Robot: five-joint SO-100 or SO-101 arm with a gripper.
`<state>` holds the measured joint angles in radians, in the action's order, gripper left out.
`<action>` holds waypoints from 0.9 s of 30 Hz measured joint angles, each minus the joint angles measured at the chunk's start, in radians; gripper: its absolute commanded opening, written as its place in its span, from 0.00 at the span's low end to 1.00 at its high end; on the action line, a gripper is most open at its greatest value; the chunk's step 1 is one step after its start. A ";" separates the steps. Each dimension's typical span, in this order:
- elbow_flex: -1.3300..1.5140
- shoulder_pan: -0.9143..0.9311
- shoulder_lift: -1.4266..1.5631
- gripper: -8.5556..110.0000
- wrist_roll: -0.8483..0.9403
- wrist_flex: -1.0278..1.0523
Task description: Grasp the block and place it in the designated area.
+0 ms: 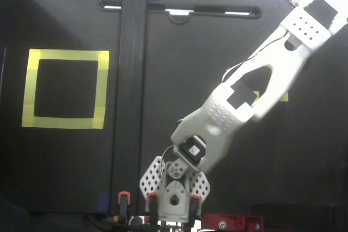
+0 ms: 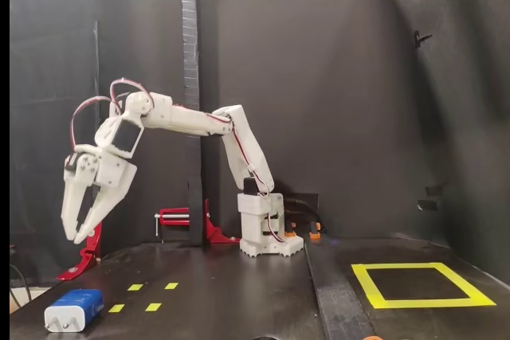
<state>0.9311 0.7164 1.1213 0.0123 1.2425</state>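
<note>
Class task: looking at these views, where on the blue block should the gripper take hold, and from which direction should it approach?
Probably from above, closing across the long flat sides of the block. It lies flat on the table, its pale pronged end faces the camera, and the shut gripper already hangs above it, pointing down.

Dim black set, blown-out top edge, sharp
</note>
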 measured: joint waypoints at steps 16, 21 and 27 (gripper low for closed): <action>0.000 0.003 -0.006 0.07 0.055 0.000; 0.000 0.008 -0.006 0.07 0.285 -0.003; 0.000 0.006 -0.006 0.07 0.810 -0.003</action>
<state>0.9311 0.7225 1.1152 0.8222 1.2395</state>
